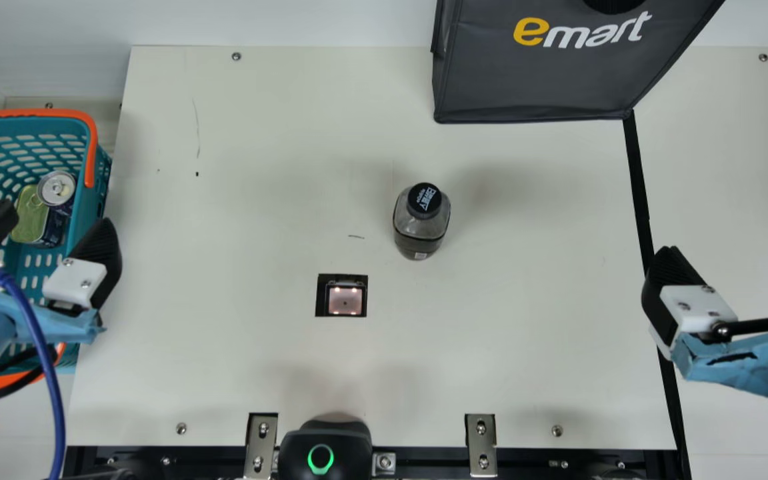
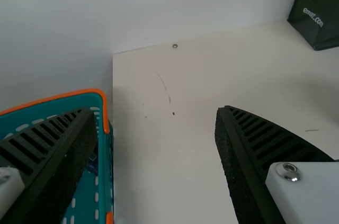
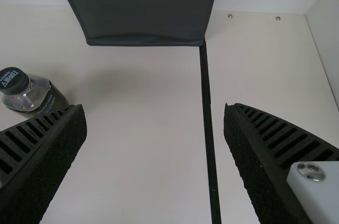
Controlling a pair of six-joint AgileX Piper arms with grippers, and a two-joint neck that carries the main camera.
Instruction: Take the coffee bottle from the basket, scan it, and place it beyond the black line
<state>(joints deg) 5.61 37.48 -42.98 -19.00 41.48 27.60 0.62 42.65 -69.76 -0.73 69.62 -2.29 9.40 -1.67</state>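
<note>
Black-fingered and spread wide, our left gripper [image 1: 55,217] at the basket [image 1: 99,190] and right gripper [image 1: 731,257] by the black line [image 1: 639,187] hold nothing, while our coffee bottle [image 1: 422,230] stands between them, well apart.

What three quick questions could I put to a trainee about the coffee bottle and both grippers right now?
1. True or false: the left gripper is open at the basket.
2. Where does the coffee bottle stand? A) in the basket; B) on the table, on the same side of the black line as the scanner window; C) beyond the black line.
3. Fill in one word: the right gripper holds ____.

Key: 1 true; 2 B; 3 nothing.
</note>
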